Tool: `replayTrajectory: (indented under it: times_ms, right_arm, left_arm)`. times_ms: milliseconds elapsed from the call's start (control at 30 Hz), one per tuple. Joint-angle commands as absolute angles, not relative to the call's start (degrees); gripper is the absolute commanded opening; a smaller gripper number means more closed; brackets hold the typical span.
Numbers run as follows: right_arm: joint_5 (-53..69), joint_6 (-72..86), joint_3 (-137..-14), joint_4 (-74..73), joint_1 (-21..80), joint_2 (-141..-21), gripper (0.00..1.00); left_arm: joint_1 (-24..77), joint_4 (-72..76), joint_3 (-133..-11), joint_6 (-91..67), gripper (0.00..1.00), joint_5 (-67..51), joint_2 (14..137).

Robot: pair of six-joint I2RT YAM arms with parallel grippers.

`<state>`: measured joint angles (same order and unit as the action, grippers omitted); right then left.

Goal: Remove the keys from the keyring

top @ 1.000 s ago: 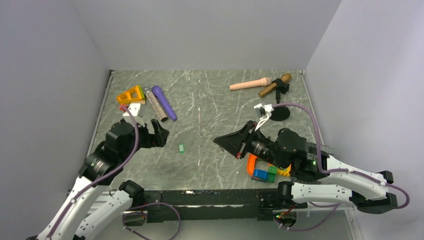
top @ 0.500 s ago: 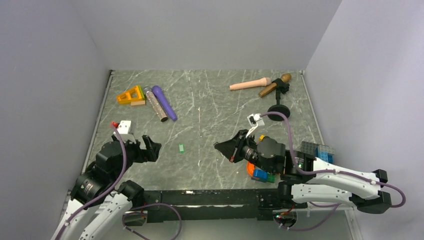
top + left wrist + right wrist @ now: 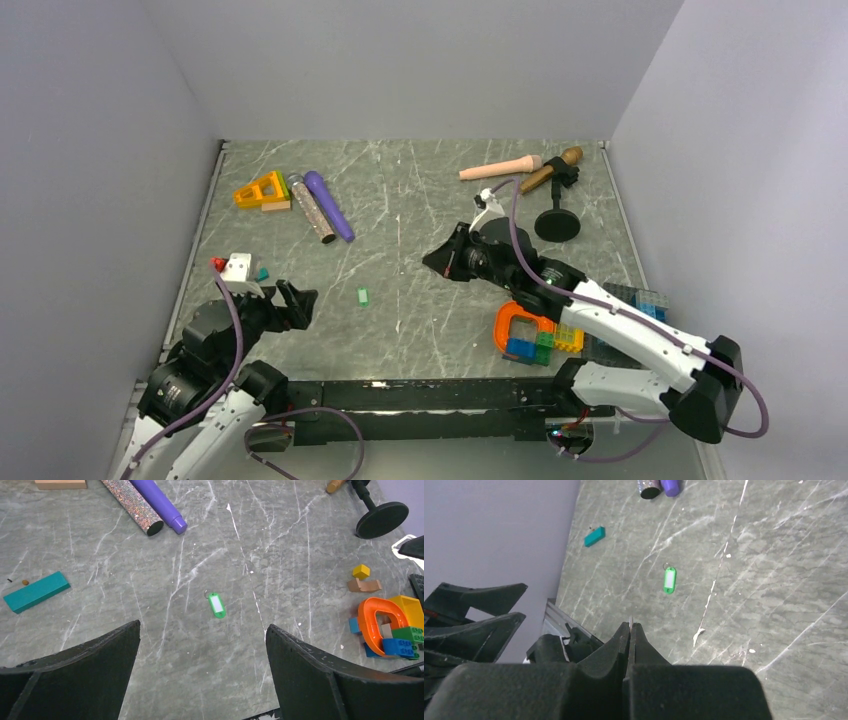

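Observation:
The bright green key (image 3: 363,295) lies flat on the table, with a small wire loop at its far end; it also shows in the left wrist view (image 3: 216,604) and the right wrist view (image 3: 669,580). The teal block (image 3: 262,273) lies apart near the left edge, also seen from the left wrist (image 3: 36,591) and the right wrist (image 3: 594,536). My left gripper (image 3: 292,300) is open and empty, near-left of the green key. My right gripper (image 3: 435,262) is shut above the table, right of the green key; a thin metal sliver sticks out between its tips.
A purple cylinder (image 3: 330,205), a glitter cylinder (image 3: 312,208) and an orange triangle block (image 3: 262,188) lie at the back left. A black round-based stand (image 3: 556,225) and a pink stick (image 3: 500,168) are at the back right. An orange arch with coloured bricks (image 3: 535,335) sits near right.
My left arm has drawn back to the near left, uncovering the teal block. My right arm has swung its wrist toward the far side, still shut. The green key has not moved.

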<state>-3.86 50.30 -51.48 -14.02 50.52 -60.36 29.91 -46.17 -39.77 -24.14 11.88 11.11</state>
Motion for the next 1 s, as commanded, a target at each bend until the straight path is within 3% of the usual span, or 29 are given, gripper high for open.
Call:
replayTrajectory:
  times_ms: [0,500,967]
  right_arm:
    - [3.6,50.7,-51.9,-9.4,46.5,-62.1,0.0]
    - [12.4,53.8,-46.3,3.8,43.3,-81.1,0.0]
    - [12.9,53.3,-49.0,0.5,43.3,-89.6,0.0]
  left_arm:
    - [29.7,-44.8,-40.0,-23.9,0.99,14.0,11.7]
    - [29.7,-45.2,-39.7,-24.7,0.97,15.0,10.1]
    - [29.7,-45.3,-39.7,-24.9,0.96,15.0,10.3]
